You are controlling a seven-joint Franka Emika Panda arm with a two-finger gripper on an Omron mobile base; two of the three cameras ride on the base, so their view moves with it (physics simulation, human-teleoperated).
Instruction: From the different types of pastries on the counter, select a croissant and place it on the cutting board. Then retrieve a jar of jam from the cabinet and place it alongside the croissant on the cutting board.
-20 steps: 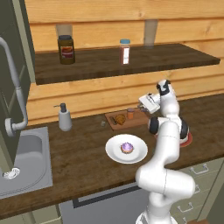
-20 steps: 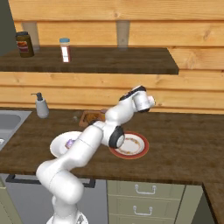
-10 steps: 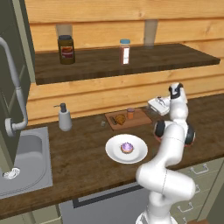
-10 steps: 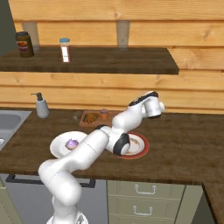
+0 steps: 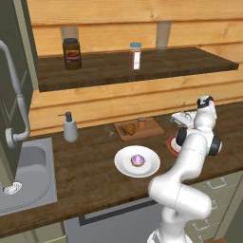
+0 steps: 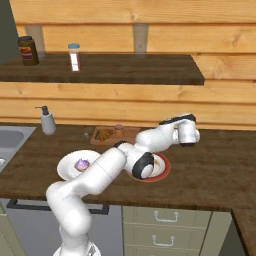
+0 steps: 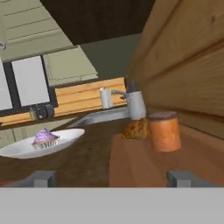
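Sitting side by side on cutting board (image 5: 151,128): jar of jam (image 5: 141,123) just right of croissant (image 5: 129,129), as task wants; gripper (image 7: 111,178) fingers apart, empty, just off board's edge

On the counter (image 5: 90,175), the croissant (image 5: 128,129) and the jar of jam (image 5: 141,123) sit side by side on the cutting board (image 5: 151,129). In front, a white plate (image 5: 151,163) holds the cupcake (image 5: 137,160). The gripper (image 5: 182,118) hangs right of the board.

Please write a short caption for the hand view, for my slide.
Open hand faces the jam jar standing beside the croissant on the cutting board.
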